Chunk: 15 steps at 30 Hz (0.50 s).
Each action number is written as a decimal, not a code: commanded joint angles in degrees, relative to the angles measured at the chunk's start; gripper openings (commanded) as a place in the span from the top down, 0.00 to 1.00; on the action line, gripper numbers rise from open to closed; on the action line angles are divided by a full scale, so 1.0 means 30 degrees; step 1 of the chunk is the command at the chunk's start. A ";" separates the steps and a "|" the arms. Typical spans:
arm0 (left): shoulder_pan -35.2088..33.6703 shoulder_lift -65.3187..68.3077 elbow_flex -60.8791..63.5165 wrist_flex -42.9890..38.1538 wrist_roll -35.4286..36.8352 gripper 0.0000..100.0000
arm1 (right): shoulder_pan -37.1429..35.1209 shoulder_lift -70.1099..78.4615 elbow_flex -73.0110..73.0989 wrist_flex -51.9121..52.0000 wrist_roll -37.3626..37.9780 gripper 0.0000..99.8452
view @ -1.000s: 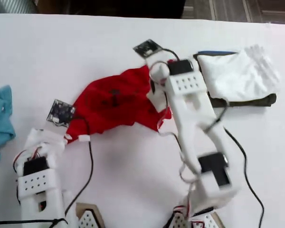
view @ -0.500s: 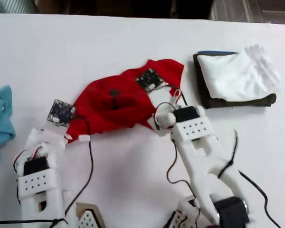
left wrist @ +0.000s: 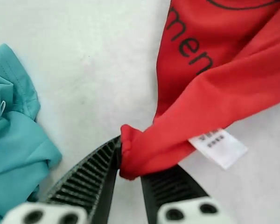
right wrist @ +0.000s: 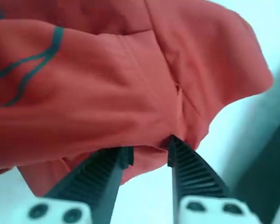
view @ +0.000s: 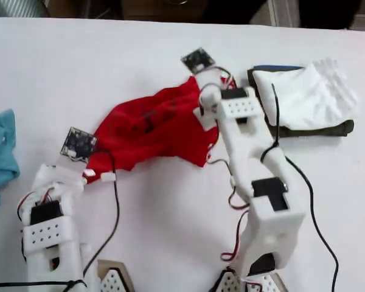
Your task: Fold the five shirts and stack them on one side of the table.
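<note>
High view: left end effector [view: 91, 174] pinches diagonal red shirt, right end effector [view: 198, 102] is open at it [view: 146, 131].

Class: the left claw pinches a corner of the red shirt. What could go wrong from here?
1. The left claw grips only a small bunched corner of the crumpled red fabric shirt; a pull might free it.
2. The right claw sits close to the folded stack of white and dark shirts and could nudge it.
3. The crumpled teal shirt lies near the left claw and might snag.
</note>
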 commanded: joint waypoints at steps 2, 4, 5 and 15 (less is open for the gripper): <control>0.0205 -0.0234 -0.0190 -0.0322 0.0088 0.97 | 0.0747 -0.0073 -0.3341 0.3414 -0.1319 0.87; 0.0205 -0.0234 -0.0190 -0.0352 0.0059 0.97 | 0.0982 -0.0630 -0.3751 0.4645 -0.1758 0.87; 0.0205 -0.0234 -0.0190 -0.0381 0.0059 0.97 | 0.1070 -0.0952 -0.3751 0.5114 -0.1788 0.87; 0.0293 -0.0234 -0.0190 -0.0410 0.0059 0.97 | -0.1656 -0.3941 -0.2813 1.0388 0.0615 0.87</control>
